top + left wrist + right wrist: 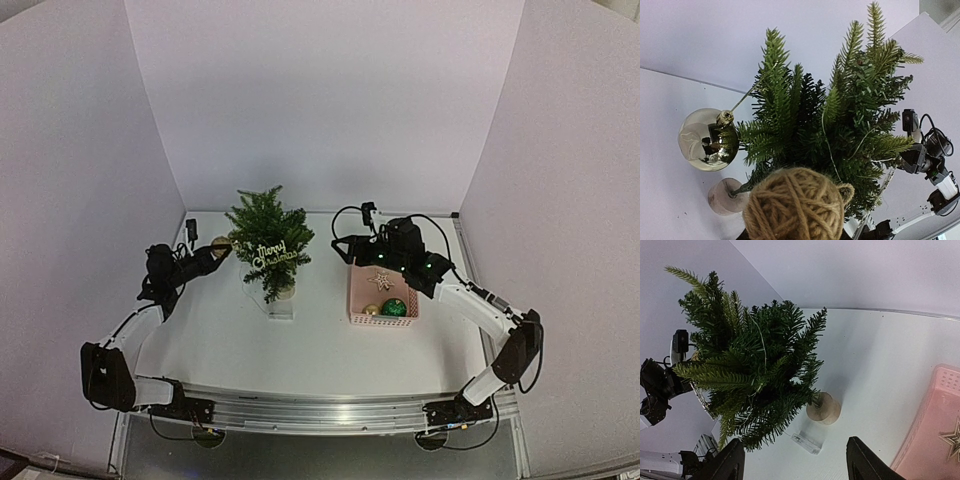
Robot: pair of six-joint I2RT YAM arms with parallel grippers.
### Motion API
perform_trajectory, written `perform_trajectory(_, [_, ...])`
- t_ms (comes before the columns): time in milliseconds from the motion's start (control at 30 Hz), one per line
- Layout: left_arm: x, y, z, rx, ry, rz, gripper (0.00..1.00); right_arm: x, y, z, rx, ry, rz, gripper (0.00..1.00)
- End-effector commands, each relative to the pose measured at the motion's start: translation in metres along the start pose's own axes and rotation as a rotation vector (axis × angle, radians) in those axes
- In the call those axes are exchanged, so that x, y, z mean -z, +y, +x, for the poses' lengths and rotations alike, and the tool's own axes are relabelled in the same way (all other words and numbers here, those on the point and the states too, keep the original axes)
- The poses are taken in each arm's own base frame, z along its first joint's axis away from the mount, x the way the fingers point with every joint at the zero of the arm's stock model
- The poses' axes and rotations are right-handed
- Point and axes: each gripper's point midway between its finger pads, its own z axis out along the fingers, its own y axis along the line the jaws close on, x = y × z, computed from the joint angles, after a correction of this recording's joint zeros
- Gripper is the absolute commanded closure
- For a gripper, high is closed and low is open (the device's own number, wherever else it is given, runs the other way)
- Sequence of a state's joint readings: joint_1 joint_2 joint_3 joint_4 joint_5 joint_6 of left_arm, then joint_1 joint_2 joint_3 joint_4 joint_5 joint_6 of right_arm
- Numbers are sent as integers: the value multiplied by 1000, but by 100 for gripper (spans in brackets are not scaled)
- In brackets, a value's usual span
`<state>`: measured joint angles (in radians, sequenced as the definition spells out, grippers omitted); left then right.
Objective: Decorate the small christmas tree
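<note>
small christmas tree (268, 245) stood mid-table, gold bauble (707, 140) hung off a branch | left gripper (218, 247) clamped a twine ball (795, 205) beside the needles | right gripper (795, 465) gaped empty above pink basket (383, 318)

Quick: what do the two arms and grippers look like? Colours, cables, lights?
Left arm and right arm: white link shells, black joint housings, loose black cables. Green lights glow near the right wrist. The right gripper has blunt black fingers.
</note>
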<state>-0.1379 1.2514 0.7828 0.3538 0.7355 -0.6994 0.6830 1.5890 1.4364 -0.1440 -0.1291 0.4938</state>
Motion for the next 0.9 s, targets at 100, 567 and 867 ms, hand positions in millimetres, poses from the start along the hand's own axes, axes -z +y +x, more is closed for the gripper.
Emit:
perform_trajectory(100, [-3, 8, 9, -35, 23, -31, 100, 1, 9, -14, 20, -27, -27, 32])
perform_trajectory(567, [-8, -4, -8, -27, -34, -28, 100, 3, 9, -13, 19, -29, -25, 33])
perform_trajectory(867, [-11, -15, -6, -46, -21, 7, 100, 5, 9, -13, 22, -32, -21, 32])
